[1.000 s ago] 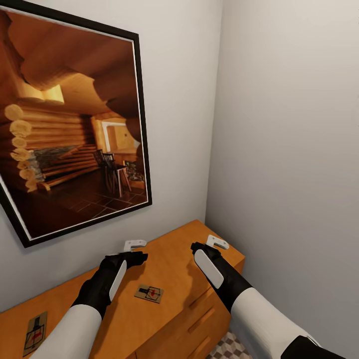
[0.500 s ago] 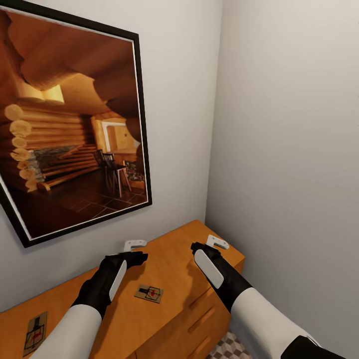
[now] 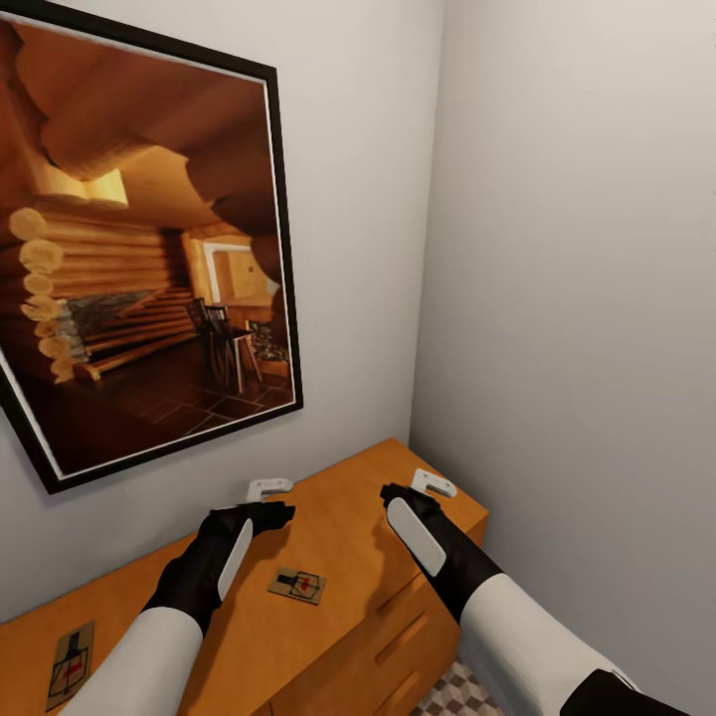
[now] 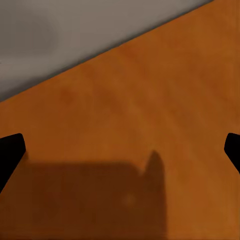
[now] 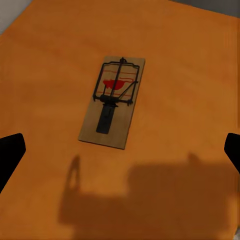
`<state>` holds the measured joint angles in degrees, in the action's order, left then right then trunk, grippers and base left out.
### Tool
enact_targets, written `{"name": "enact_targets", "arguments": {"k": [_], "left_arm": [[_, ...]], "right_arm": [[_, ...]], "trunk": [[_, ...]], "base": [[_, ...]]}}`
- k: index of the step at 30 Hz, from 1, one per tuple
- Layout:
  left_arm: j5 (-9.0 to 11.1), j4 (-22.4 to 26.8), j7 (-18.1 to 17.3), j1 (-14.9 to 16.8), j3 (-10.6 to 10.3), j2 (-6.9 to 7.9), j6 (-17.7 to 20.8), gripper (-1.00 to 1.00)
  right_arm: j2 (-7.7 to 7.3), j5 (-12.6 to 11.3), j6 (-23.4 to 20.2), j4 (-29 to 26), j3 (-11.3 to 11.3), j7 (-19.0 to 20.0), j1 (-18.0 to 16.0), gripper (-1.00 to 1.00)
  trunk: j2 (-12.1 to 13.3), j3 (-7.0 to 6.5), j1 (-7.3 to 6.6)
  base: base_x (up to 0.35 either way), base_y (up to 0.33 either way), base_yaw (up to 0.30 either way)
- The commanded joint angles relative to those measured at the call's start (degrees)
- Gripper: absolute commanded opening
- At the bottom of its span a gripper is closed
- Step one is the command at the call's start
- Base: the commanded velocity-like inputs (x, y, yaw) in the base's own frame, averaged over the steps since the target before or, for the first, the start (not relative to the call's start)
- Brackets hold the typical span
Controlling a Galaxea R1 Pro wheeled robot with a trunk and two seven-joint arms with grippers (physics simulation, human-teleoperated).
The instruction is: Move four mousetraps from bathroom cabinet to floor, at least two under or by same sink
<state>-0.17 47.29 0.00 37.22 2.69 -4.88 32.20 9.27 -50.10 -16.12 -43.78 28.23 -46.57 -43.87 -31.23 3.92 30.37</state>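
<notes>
The honey-orange cabinet (image 3: 348,557) stands in the room's corner under a framed cabin picture (image 3: 139,249). At least three mousetraps lie flat on its top, one (image 3: 298,585) between the arms, one under the right claw and one (image 3: 70,664) well off toward the left end. The right wrist view shows a mousetrap's (image 5: 114,102) red print. Both the left claw (image 3: 268,499) and the right claw (image 3: 426,487) hover spread apart above the top. Nothing has moved since a second ago.

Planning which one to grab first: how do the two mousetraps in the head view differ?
The near mousetrap lies between the two arms; the far-left mousetrap sits by the picture's left edge. The near one lies slanted, with its long side roughly across the view, the far-left one upright in the view. Both lie flat on the cabinet, untouched.
</notes>
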Motion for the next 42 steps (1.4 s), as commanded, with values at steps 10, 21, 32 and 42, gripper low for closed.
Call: {"name": "enact_targets", "arguments": {"k": [10, 21, 32, 42], "left_arm": [[0.0, 0.1, 0.0, 0.0, 0.2, -0.12, 0.3, 1.0], [0.0, 0.1, 0.0, 0.0, 0.2, -0.13, 0.3, 1.0], [0.0, 0.1, 0.0, 0.0, 0.2, -0.13, 0.3, 1.0], [-0.1, 0.1, 0.1, 0.0, 0.2, -0.13, 0.3, 1.0]], "right_arm": [[0.03, -0.2, -0.2, -0.1, 0.2, -0.5, -0.1, 1.0], [-0.01, -0.2, -0.3, -0.2, 0.0, 0.0, -0.1, 1.0], [-0.04, -0.1, -0.5, -0.3, -0.1, 0.0, -0.1, 1.0], [-0.05, -0.1, -0.5, -0.3, -0.1, 0.0, -0.1, 1.0]], "trunk": [[-0.1, 0.12, 0.03], [-0.1, 0.12, 0.03], [-0.1, 0.12, 0.03], [-0.1, 0.12, 0.03]], "base": [[0.0, 0.0, 0.0], [0.0, 0.0, 0.0], [0.002, -0.001, 0.0], [0.131, -0.09, 0.0]]}}
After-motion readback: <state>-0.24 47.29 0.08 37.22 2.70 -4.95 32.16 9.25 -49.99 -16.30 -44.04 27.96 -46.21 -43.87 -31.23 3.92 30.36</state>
